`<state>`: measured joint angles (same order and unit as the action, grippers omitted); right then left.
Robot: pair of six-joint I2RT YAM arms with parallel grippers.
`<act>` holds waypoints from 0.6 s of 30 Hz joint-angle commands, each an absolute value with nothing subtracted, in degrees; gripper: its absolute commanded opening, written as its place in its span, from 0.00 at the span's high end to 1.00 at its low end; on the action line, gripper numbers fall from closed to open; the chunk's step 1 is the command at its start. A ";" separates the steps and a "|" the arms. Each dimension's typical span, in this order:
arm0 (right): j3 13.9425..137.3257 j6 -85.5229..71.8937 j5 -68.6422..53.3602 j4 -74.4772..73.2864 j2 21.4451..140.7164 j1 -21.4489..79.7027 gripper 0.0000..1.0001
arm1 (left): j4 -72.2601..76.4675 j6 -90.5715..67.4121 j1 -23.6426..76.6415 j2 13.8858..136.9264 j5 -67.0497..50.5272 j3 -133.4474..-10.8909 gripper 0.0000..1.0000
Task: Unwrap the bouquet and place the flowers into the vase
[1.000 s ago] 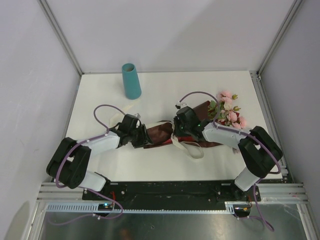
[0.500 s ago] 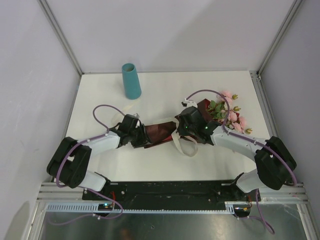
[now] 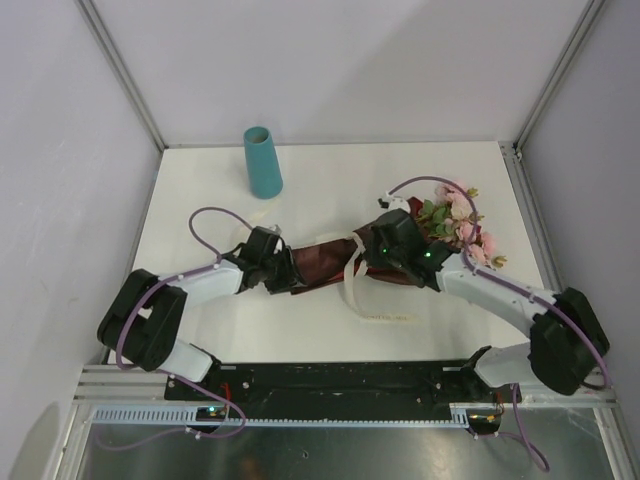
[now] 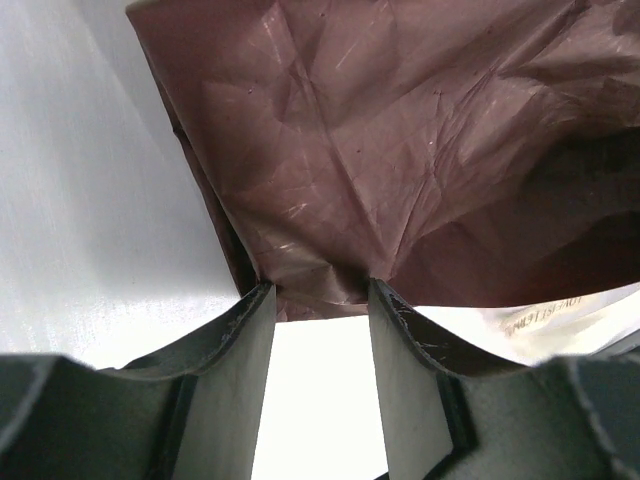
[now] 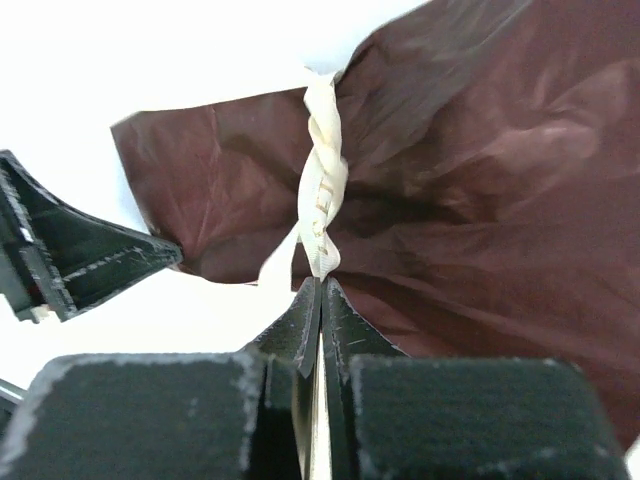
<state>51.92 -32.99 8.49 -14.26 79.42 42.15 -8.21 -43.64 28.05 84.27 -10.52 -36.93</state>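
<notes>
we find the bouquet (image 3: 325, 262) lying on the counter (image 3: 330, 190), wrap (image 4: 400, 150) not yet off. right tool (image 5: 320, 287) pinches the ribbon (image 5: 322, 200); left tool (image 4: 320, 292) half-wide at the wrap's edge. vase (image 3: 263, 165) without flowers (image 3: 458, 215), well apart.

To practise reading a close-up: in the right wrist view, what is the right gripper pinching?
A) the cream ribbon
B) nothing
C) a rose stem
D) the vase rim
A: the right gripper is shut on the twisted ribbon, which runs up across the dark red wrapping.
</notes>
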 commanded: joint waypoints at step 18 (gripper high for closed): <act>54.45 -27.46 12.52 -12.85 51.70 32.88 1.00 | -10.77 -44.10 28.74 87.09 -2.60 -36.31 0.51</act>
